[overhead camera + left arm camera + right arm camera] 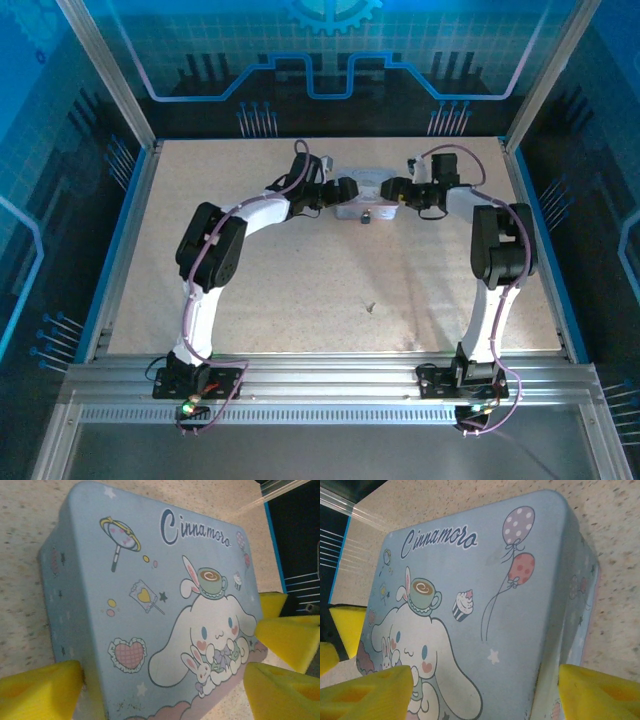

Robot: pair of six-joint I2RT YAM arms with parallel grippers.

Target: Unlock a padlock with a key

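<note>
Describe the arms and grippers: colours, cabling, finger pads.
The left arm and right arm each have white links, black joint housings and a purplish cable looped alongside, on black bases. The left gripper and right gripper have black bodies. The left pads and right pads are yellow foam wedges.

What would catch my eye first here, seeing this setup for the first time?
Probably the pale blue tin box with its big-eared cartoon character on the lid, sitting at the far middle of the table. Next come the bright yellow fingers of the left gripper and right gripper, spread on either side of it. The tiny padlock at the box's near edge is easy to miss.
</note>
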